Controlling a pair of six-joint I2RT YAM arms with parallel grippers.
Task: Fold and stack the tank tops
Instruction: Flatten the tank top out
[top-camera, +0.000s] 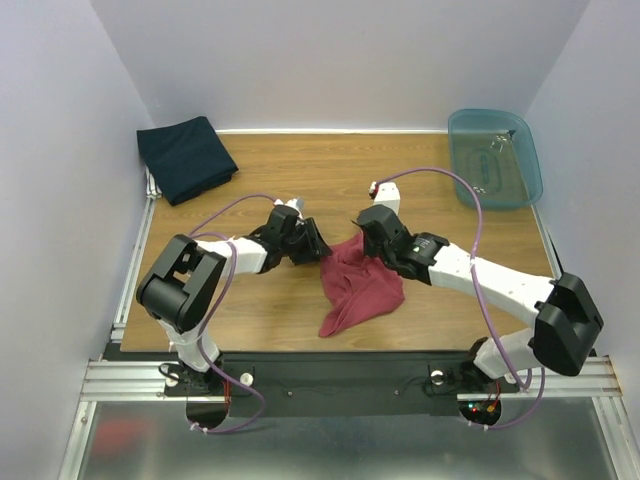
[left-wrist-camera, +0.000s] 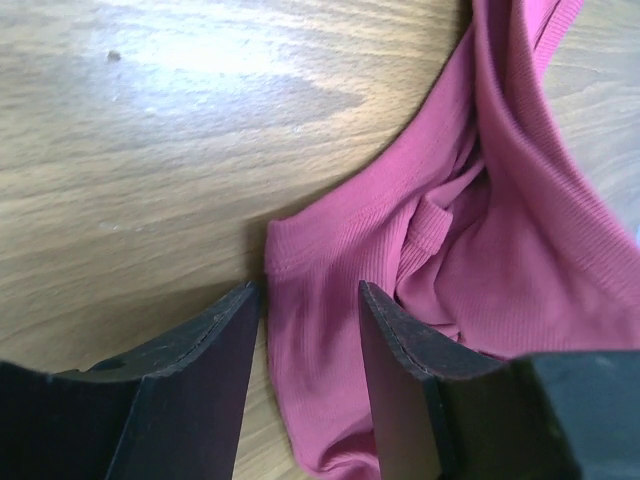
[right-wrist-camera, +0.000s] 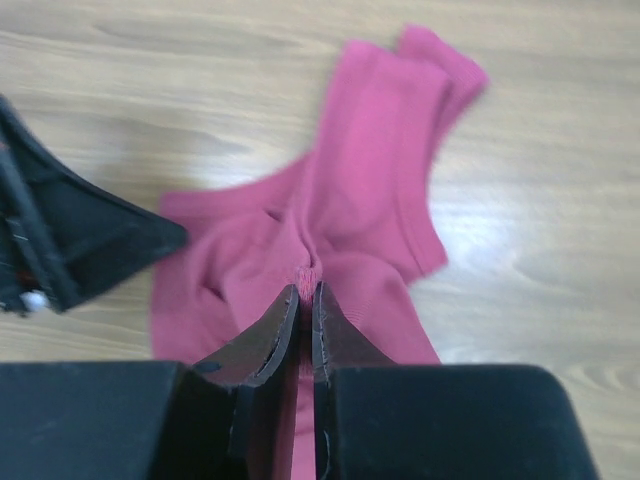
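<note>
Wood-grain table (top-camera: 300, 165) bears ribbed maroon tank top (top-camera: 362, 287).

The left gripper (left-wrist-camera: 305, 292) holds its two black wedge-shaped fingers (left-wrist-camera: 200, 380) apart at the bottom of the view, low over the light brown wooden tabletop (left-wrist-camera: 150, 170). A corner of the ribbed pinkish-red cloth tank top (left-wrist-camera: 500, 230) lies in the gap between them (its stitched hem nearest the finger on the view's left). The rest of it runs creased and bunched toward the upper right. A small dark speck (left-wrist-camera: 113, 55) marks the wood at upper left.

No legible text or markings.
</note>
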